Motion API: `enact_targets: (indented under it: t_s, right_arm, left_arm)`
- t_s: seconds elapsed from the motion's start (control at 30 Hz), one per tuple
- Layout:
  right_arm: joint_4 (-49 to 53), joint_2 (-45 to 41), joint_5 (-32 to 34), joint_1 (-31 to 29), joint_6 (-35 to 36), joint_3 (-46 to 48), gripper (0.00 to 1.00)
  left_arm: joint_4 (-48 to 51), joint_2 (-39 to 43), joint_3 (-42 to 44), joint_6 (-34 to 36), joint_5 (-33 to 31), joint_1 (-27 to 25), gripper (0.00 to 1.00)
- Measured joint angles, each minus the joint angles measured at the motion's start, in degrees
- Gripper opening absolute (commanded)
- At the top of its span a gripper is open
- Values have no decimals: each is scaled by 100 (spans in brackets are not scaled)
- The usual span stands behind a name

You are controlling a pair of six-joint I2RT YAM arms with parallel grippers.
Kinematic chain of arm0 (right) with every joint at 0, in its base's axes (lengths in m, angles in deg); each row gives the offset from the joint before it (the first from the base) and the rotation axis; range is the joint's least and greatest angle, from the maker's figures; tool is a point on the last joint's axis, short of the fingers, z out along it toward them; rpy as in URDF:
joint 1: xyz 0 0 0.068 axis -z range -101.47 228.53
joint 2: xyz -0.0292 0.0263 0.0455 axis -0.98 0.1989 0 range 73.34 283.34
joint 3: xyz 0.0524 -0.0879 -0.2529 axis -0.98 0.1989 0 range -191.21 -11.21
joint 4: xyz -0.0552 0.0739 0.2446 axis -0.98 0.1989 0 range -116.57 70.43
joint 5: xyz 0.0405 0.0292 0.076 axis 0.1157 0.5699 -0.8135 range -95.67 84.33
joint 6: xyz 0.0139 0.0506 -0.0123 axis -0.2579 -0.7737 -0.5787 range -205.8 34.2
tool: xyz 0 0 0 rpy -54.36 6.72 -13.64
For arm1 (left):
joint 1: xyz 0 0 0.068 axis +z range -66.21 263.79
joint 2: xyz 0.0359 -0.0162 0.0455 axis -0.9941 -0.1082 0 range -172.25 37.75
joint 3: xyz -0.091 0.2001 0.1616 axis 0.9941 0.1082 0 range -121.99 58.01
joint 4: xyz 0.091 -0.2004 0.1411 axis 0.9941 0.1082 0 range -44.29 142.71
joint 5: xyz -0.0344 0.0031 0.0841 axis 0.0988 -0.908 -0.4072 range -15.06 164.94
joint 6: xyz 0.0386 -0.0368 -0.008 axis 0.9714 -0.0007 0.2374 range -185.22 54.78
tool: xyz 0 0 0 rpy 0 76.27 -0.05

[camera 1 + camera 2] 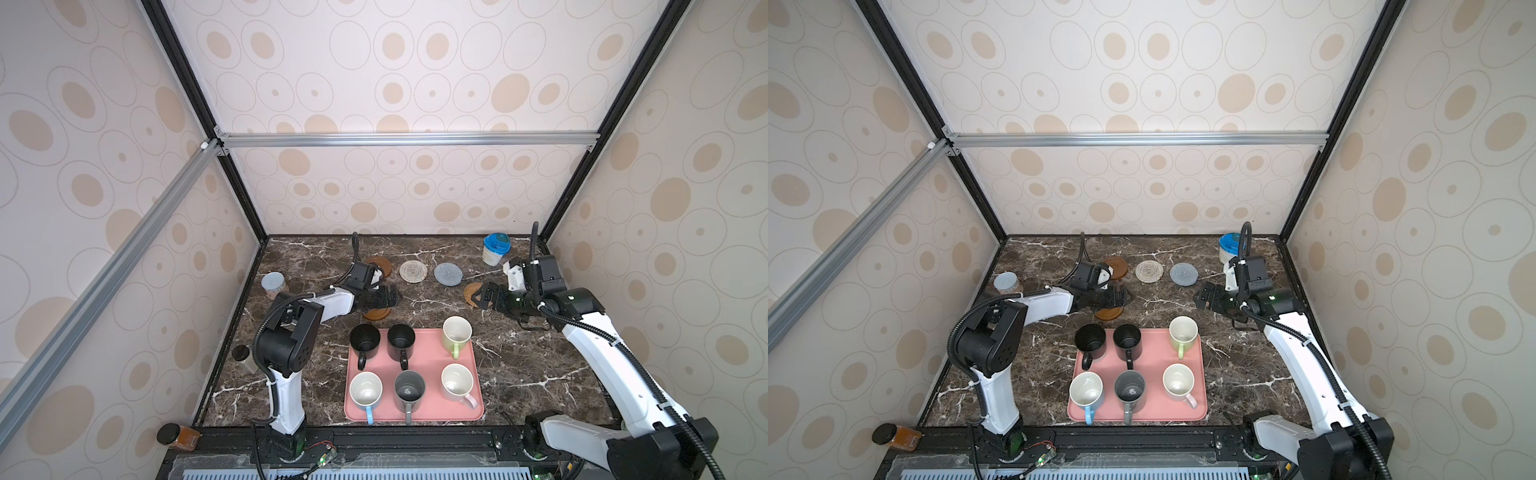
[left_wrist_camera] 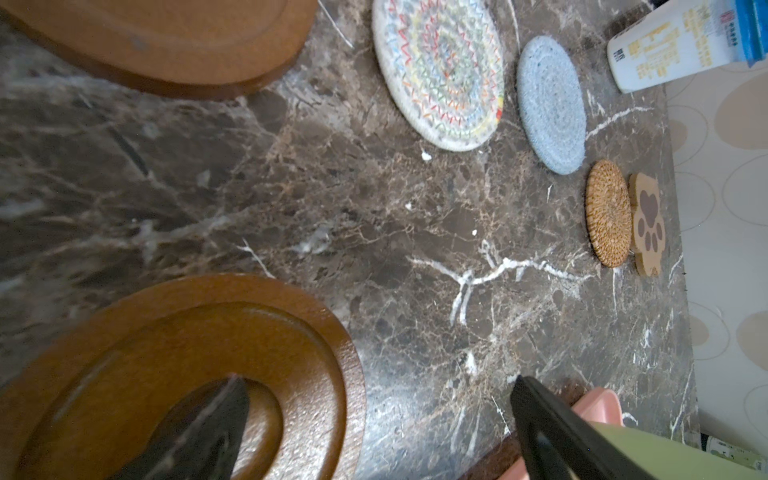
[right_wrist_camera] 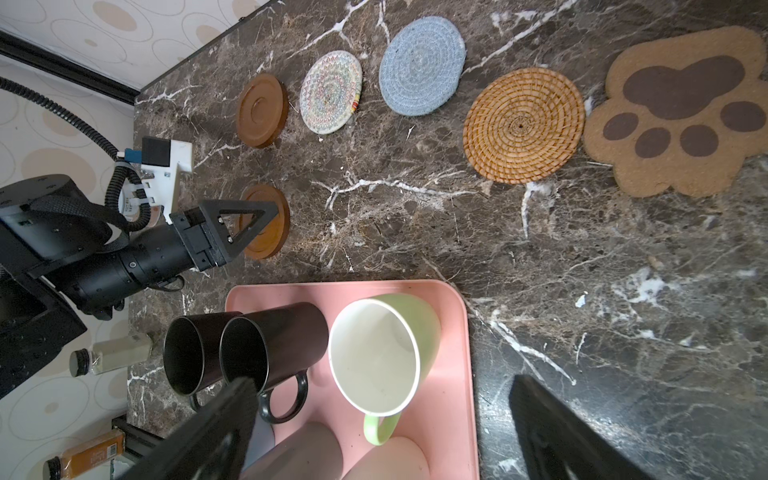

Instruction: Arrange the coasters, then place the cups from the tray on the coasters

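1. Toward the near edge of the worktop (image 1: 540, 374), about midway along it, sits the pink tray (image 1: 424, 357), with all six cups upright on it in two rows of three.
2. Its far row, from the left, reads black cup (image 1: 365, 338), second black cup (image 1: 401, 337), light green cup (image 1: 457, 331).
3. Its near row reads light blue cup (image 1: 365, 391), dark grey cup (image 1: 409, 390), pale pink cup (image 1: 457, 381).
4. Closer to the far edge three coasters lie in a line: a brown ringed disc (image 1: 382, 266), partly hidden by the left arm's camera, then a whitish woven coaster (image 1: 413, 271), then a grey-blue woven coaster (image 1: 448, 274).
5. Further toward the right edge lies a tan rattan coaster (image 1: 471, 293). The paw-shaped coaster (image 3: 673, 112) lies just beside it, covered by the arm in both top views.
6. A second brown disc (image 1: 376, 314) lies just beyond the tray's far left corner.
7. Over that disc hangs the left claw (image 1: 390, 297), fingers spread wide and gripping nothing. I cannot tell whether a finger touches the disc.
8. Above the rattan coaster's right side hangs the right claw (image 1: 481, 298), also spread wide and empty.
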Motion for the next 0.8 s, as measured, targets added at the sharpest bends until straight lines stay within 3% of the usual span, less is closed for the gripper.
enact_targets:
  t_s: [0.8]
  right_arm:
    - [0, 0, 0, 0, 2, 0, 98]
  left_arm:
    - [33, -83, -173, 28, -151, 48, 100]
